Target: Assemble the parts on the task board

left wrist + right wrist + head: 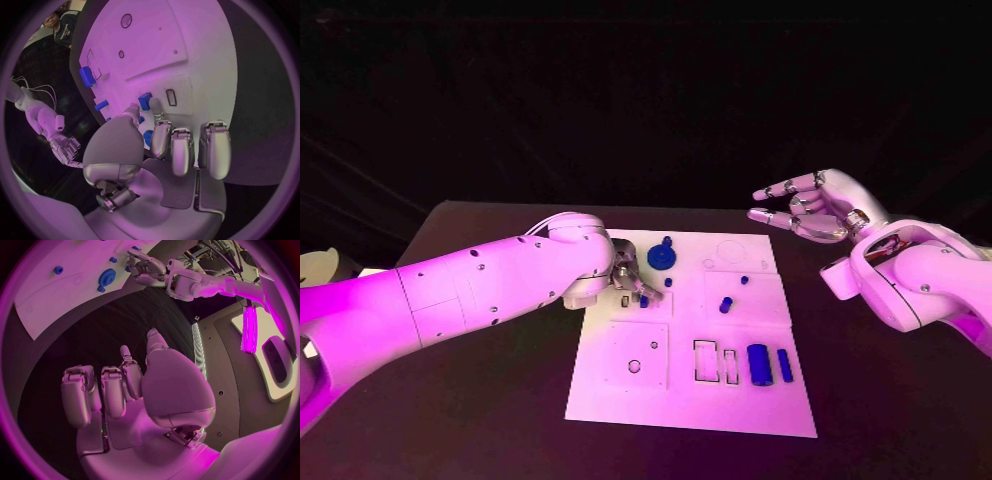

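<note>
Head view: the white task board (pixel 689 400) lies on the black counter (pixel 473 400), long axis pointing away from the robot. A blue bar (pixel 759 364) lies along it beside empty rectangular slots (pixel 705 360). The left hand (pixel 629 275) rests over the board near a small blue peg (pixel 645 301); I cannot tell if its fingers (pixel 181 150) hold it. The right hand (pixel 808 208) is raised beside the board, fingers apart and holding nothing.

bench (pixel 473 400): dark, matt
task board (pixel 689 405): smooth, flat, plastic-looking plate
parts (pixel 759 364): smooth blue plastic, slight sheen
left hand (pixel 629 272): polished metal-look fingers
right hand (pixel 808 210): same glossy metal finish
arms (pixel 430 300): smooth glossy shells
</note>
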Tool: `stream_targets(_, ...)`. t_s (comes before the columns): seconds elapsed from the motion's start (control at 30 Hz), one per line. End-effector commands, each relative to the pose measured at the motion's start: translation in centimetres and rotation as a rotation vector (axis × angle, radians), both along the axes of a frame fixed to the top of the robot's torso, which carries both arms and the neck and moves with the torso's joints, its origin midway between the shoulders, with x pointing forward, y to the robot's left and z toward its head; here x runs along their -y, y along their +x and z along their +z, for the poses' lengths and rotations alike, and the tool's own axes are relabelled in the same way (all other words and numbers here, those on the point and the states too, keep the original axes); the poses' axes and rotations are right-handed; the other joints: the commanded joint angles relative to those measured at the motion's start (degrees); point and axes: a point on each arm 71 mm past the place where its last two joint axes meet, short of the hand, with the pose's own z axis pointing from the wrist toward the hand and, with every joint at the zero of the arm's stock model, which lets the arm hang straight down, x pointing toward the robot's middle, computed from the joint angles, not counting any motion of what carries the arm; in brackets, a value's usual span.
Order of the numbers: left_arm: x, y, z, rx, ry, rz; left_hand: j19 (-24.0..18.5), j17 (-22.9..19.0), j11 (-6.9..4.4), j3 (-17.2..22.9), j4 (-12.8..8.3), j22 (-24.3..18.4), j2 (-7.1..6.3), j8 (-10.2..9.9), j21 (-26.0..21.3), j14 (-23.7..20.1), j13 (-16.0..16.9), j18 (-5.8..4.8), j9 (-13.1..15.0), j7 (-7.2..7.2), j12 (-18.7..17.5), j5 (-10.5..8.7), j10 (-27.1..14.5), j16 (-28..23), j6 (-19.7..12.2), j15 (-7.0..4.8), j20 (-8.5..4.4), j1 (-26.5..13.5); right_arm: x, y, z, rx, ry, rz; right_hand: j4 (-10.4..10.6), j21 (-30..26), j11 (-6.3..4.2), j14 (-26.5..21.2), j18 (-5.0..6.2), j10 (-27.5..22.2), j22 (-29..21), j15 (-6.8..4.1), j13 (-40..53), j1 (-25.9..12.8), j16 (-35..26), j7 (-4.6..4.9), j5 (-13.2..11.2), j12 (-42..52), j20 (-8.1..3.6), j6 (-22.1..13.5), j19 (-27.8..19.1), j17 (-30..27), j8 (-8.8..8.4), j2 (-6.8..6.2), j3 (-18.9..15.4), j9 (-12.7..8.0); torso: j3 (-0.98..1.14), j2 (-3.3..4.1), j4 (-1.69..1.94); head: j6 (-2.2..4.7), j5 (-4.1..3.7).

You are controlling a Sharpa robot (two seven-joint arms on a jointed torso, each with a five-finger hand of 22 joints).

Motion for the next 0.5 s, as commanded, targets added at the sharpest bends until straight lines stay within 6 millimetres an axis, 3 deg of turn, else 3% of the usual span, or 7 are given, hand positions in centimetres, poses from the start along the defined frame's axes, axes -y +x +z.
stream_targets(0.03,-0.5,-1.0,-1.9,-0.067,0.038,-0.002,3.9,15.1,0.04,-0.5,0.0,11.5,0.21,-0.1,-0.4,5.9,0.1,-0.74,0.0,0.48,-0.4,-0.08,0.7,0.2,0.0,0.19,0.16,-0.3,-0.2,0.0,0.0,0.001,-0.005,0.017,0.1,-0.4,0.21,5.0,0.59,-0.2,11.3,0.16,7.0,-0.7,-0.3,-0.27,0.4,-0.3,0.26,-0.1,3.9,10.4,0.02,-0.10,-0.4,0.1,-0.03,-0.03,0.01,0.08,-0.05)
stream_targets(0.17,-0.8,-1.1,-1.3,-0.046,-0.035,0.041,3.3,15.1,0.25,-1.8,-0.1,10.3,0.37,-0.4,-1.4,5.9,-1.7,-0.38,0.0,0.81,-2.4,0.02,-0.4,0.2,-1.2,0.23,0.06,0.6,-0.1,0.1,-0.1,0.000,-0.005,0.015,0.1,-0.4,0.21,5.0,0.59,-0.2,11.3,0.16,7.0,-0.7,-0.3,-0.27,0.4,-0.3,0.26,-0.1,3.9,10.4,0.02,-0.10,-0.4,0.1,-0.03,-0.02,0.02,0.29,-0.11)
stream_targets(0.33,-1.2,-1.3,-0.4,-0.044,-0.194,0.135,0.4,15.1,1.45,-5.9,0.2,5.2,-1.15,-1.9,-5.9,5.9,-9.5,1.01,-0.7,2.29,-10.7,0.31,-5.5,0.2,-5.3,0.90,0.66,2.5,0.0,0.2,-0.2,-0.001,-0.006,0.011,0.1,-0.4,0.21,5.0,0.59,-0.2,11.3,0.16,7.0,-0.7,-0.3,-0.27,0.4,-0.3,0.26,-0.1,3.9,10.4,0.02,-0.10,-0.4,0.1,-0.03,0.02,-0.02,0.72,-0.24)
stream_targets(0.5,-1.9,-1.4,0.3,-0.052,-0.288,0.198,0.4,15.1,1.74,-8.6,0.4,4.9,-2.03,-2.1,-6.3,5.9,-10.4,1.09,-1.5,2.56,-11.4,-0.02,-6.1,0.2,-5.7,1.14,0.94,1.8,0.1,0.5,-0.3,-0.004,-0.007,0.006,0.1,-0.4,0.21,4.9,0.60,-0.3,11.2,0.16,7.0,-0.7,-0.4,-0.27,0.4,-0.3,0.26,-0.2,3.9,10.3,0.02,-0.08,-0.6,0.1,-0.04,-0.03,0.03,0.86,-0.23)
